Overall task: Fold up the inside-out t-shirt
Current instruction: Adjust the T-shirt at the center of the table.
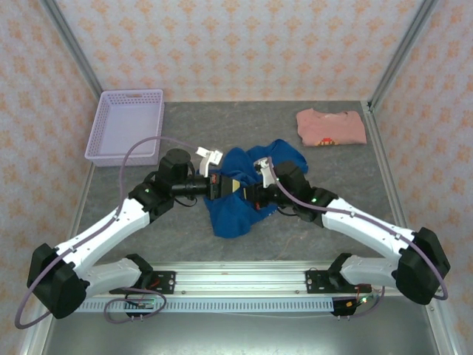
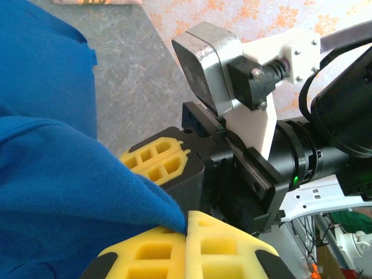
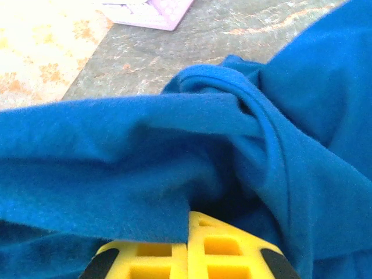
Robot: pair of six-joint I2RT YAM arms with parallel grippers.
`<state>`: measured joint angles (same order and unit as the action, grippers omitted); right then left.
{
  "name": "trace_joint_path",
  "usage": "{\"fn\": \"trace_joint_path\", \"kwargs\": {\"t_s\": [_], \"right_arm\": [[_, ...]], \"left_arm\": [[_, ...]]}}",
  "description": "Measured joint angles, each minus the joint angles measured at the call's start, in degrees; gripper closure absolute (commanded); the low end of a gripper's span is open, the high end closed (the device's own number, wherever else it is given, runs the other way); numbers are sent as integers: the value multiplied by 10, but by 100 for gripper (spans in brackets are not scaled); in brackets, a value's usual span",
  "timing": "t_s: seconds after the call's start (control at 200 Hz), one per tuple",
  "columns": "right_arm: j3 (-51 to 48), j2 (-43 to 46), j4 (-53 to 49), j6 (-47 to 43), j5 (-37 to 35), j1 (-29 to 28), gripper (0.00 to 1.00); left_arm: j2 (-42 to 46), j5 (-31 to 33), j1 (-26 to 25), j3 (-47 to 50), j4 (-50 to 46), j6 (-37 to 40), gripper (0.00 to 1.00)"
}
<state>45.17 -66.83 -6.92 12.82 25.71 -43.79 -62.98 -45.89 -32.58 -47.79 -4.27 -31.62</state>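
Note:
The inside-out t-shirt (image 1: 238,194) is royal blue and lies bunched in a heap at the middle of the table, between my two arms. My left gripper (image 1: 228,186) reaches into it from the left. In the left wrist view its yellow fingers (image 2: 226,250) are pressed together, with my left gripper (image 2: 188,221) shut on a pinch of blue cloth (image 2: 70,192). My right gripper (image 1: 251,197) comes in from the right, close to the left one. Its yellow fingers (image 3: 226,253) are also closed, my right gripper (image 3: 189,220) shut on an edge of the t-shirt (image 3: 145,174).
A lavender basket (image 1: 126,126) stands at the back left of the grey table (image 1: 185,126). A folded salmon-pink shirt (image 1: 331,127) lies at the back right. The metal frame posts and patterned walls close in the sides and back.

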Motion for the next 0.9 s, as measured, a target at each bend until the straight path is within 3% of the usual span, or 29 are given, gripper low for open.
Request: {"fn": "trace_joint_path", "kwargs": {"t_s": [0.115,0.25,0.35,0.46,0.57,0.661,0.801,0.901], "right_arm": [[18,31,-21,6,42,35,100],[30,64,37,94,149,92,100],[30,46,90,162,207,90,100],[30,22,133,219,235,93,100],[33,6,155,256,249,95,100],[37,-5,165,280,253,100,100],[46,-16,169,306,253,108,100],[50,-25,169,314,253,108,100]], "left_arm": [[21,53,1,0,-39,28,100],[28,151,4,-1,-84,62,100],[24,192,3,-10,-102,78,85],[26,227,3,-18,-126,103,62],[43,259,-9,-17,-155,119,52],[76,285,-39,-14,-169,136,52],[113,289,-94,-13,-166,162,67],[97,262,-110,-13,-144,174,72]]}}
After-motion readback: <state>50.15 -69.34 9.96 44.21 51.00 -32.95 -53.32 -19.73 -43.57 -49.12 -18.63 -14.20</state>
